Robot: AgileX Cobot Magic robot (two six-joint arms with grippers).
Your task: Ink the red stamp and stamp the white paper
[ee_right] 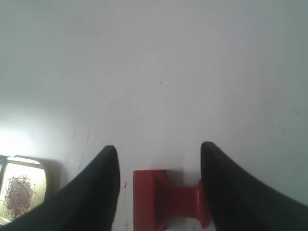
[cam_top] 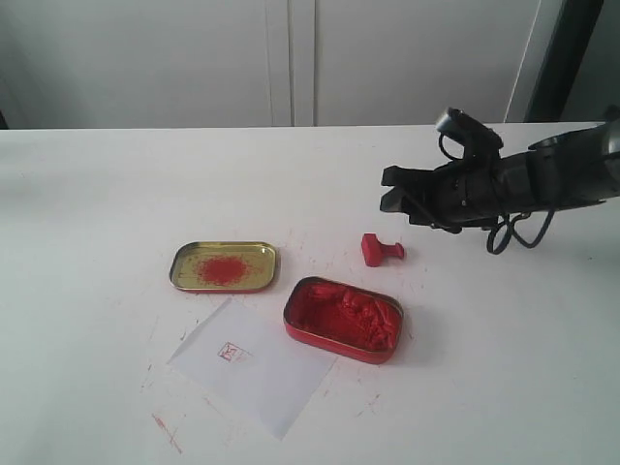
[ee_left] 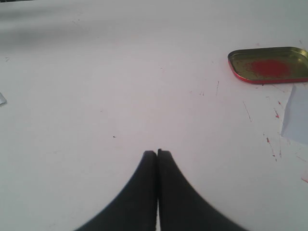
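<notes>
Red plastic, T-shaped: the red stamp (cam_top: 381, 250) lies tipped on its side on the white table (cam_top: 97, 194), just past the far right corner of the red ink tin (cam_top: 343, 318) and apart from it. In the exterior view its long axis runs crosswise, with the square base towards the tin's left-hand end and the handle pointing away to the right.

My right gripper (cam_top: 389, 189) hangs above the table beyond the stamp, on the side away from the tin. Its fingers are spread apart and hold nothing. In the right wrist view the stamp (ee_right: 168, 199) sits low between them. The base is near one finger and the handle's end is near the other, so the closing line runs along the stamp's long axis, not across it. I judge that closing the fingers up here, clear of the stamp, comes next. Closing around the stamp in this orientation would grip it end to end.

My left gripper (ee_left: 157, 153) has its fingers pressed together, empty, over bare table. The tin does not appear in its view, so my right arm is the nearer one.

The white paper (cam_top: 257, 363) lies flat against the tin's near left side. I cannot tell whether it slips under the tin. The gold lid (cam_top: 224, 265) lies left of the tin.
</notes>
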